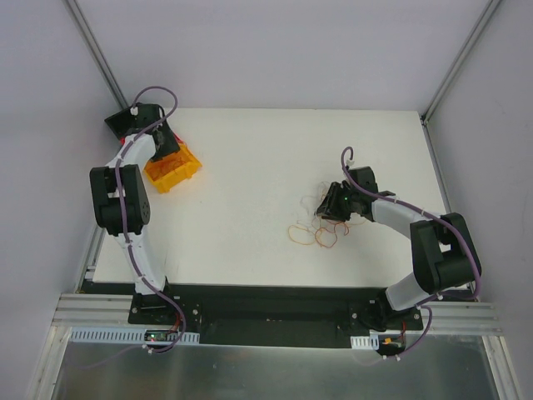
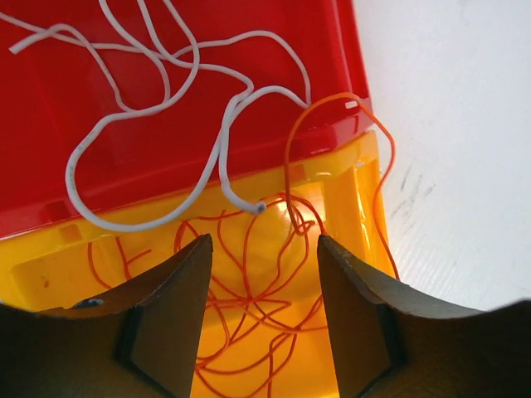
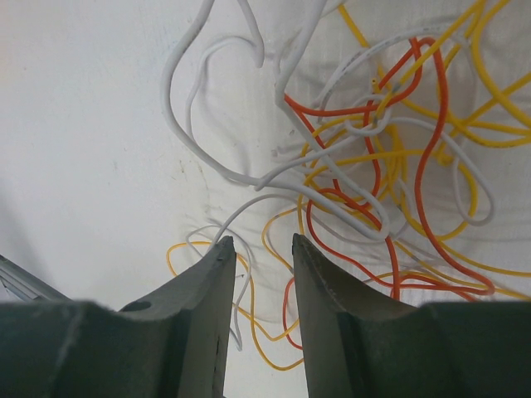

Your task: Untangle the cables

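Apart and empty at left end effector (image 2: 264,242); apart, low over the cables (image 3: 377,123), at right end effector (image 3: 260,244). Could pinch several crossed strands together, tightening the knot; unclear which lie between.

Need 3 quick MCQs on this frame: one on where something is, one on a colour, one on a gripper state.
1. Where is the loose tangle on the table?
A) under the right gripper
B) at the left arm's base
C) at the far right corner

2. What colour are the cables in the yellow bin?
A) green
B) orange
C) blue

3. How is the left gripper?
A) shut on a white cable
B) shut on the bin wall
C) open, holding nothing

Answers:
1 A, the right wrist view looks straight down on the tangle.
2 B, orange loops fill the bin.
3 C, there is a clear gap between its fingers.
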